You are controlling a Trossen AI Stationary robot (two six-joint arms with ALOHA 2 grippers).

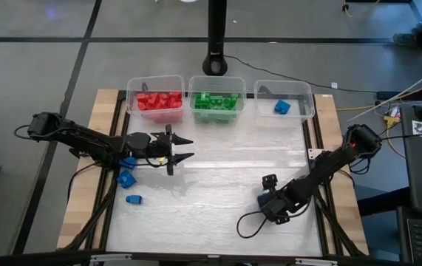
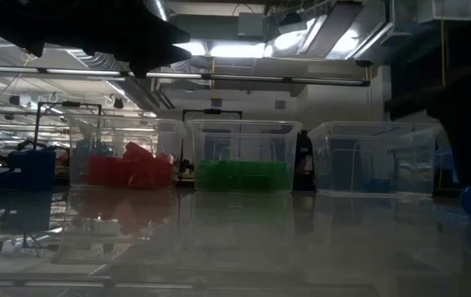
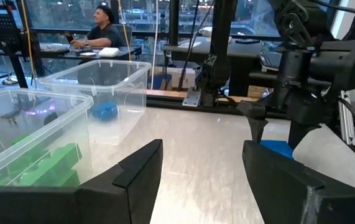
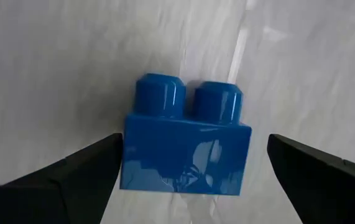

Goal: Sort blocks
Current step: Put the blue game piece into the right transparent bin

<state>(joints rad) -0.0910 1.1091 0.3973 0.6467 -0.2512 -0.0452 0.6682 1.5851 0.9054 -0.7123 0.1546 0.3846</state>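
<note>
Here, the right gripper [image 4: 186, 168], fingers spread wide, points down over a blue block [image 4: 186, 146] lying on its side on the worktop [image 1: 218, 185] at near right, the block between its fingers, with space on both sides. The left gripper [image 1: 183, 148], fingers apart and empty, hovers at left; three blue blocks [image 1: 127, 177] lie near it. Along the far edge stand three clear bins: red blocks [image 1: 159, 101] left, green blocks [image 1: 216, 102] centre, one blue block [image 1: 281, 107] in the right bin [image 1: 303, 89].
</note>
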